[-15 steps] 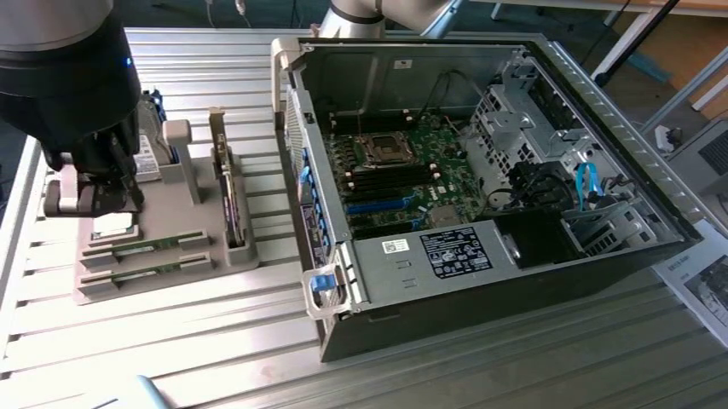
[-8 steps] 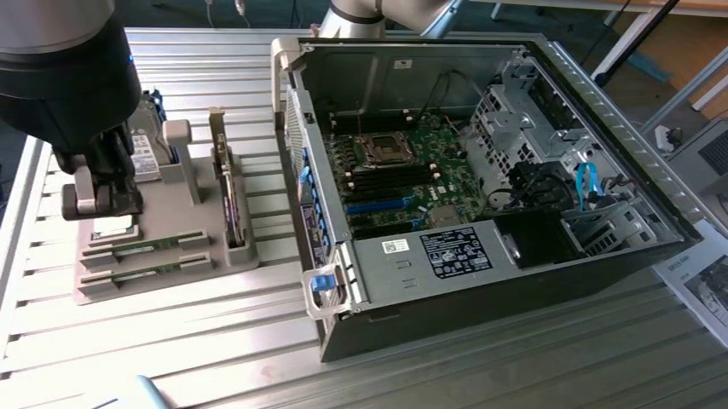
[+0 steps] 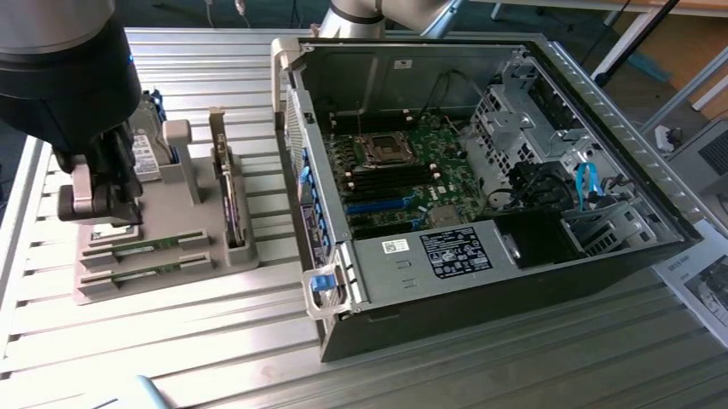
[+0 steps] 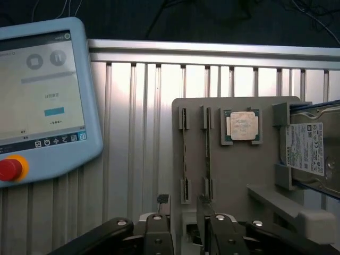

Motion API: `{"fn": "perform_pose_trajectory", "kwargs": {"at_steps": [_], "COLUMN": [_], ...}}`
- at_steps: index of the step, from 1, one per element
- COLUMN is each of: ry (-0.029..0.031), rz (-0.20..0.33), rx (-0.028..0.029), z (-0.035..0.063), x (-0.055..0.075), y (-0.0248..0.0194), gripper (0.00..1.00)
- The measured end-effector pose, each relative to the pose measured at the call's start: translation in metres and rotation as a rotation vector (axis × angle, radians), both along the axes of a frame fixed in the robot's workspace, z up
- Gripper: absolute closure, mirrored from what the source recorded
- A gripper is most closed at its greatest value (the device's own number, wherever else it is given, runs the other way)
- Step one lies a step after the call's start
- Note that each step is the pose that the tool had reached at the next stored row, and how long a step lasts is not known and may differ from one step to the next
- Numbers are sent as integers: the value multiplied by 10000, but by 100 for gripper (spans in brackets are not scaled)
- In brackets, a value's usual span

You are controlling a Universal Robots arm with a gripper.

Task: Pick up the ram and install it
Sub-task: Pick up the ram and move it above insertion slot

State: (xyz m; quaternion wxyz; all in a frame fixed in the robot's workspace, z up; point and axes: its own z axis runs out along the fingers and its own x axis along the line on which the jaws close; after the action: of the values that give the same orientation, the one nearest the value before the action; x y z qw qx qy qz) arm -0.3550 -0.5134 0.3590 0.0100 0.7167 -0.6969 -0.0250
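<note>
Gripper (image 4: pixel 190 238) is seen with jaws apart, nothing grasped, hung over the grey holder (image 4: pixel 239 175) near the bench edge at the exterior view's left. Ram (image 4: pixel 207 159) and twin stick (image 4: pixel 184 159) are seated edge-up in holder slots beside the processor (image 4: pixel 243 126).

Black cylindrical arm (image 3: pixel 68 85), silver band (image 3: pixel 51 30); black jaws, silver screws (image 4: pixel 157 217).

- Black label (image 3: pixel 459 253) inside the computer case (image 3: pixel 637 153) is carrying white print, way too tiny to read.
- Hard drive (image 4: pixel 311 151) sticker is showing print lines, nothing legible.
- Pendant screen (image 4: pixel 40 90) is displaying a pause-looking symbol plus text I can't make out.
</note>
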Motion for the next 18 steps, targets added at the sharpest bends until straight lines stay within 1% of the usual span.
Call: {"fn": "perform_pose_trajectory", "kwargs": {"at_steps": [1, 2, 3, 4, 6, 7, 8, 13, 15, 18], "ry": [0, 0, -8, -91, -317, -402, -422, -422, -422, -421], "rz": [0, 0, -2, 0, -2, -3, -3, -1, -2, -1], "rx": [1, 2, 1, 0, 1, 1, 2, 2, 2, 1], "z": [0, 0, 1, 1, -3, -4, -5, -18, -85, -154], "x": [0, 0, -6, -44, -120, -149, -156, -157, -158, -158], "y": [0, 0, 0, 0, 0, 1, 0, 0, 0, 0], "gripper": [64, 58, 58, 58, 58, 58, 58, 58, 58, 58]}}
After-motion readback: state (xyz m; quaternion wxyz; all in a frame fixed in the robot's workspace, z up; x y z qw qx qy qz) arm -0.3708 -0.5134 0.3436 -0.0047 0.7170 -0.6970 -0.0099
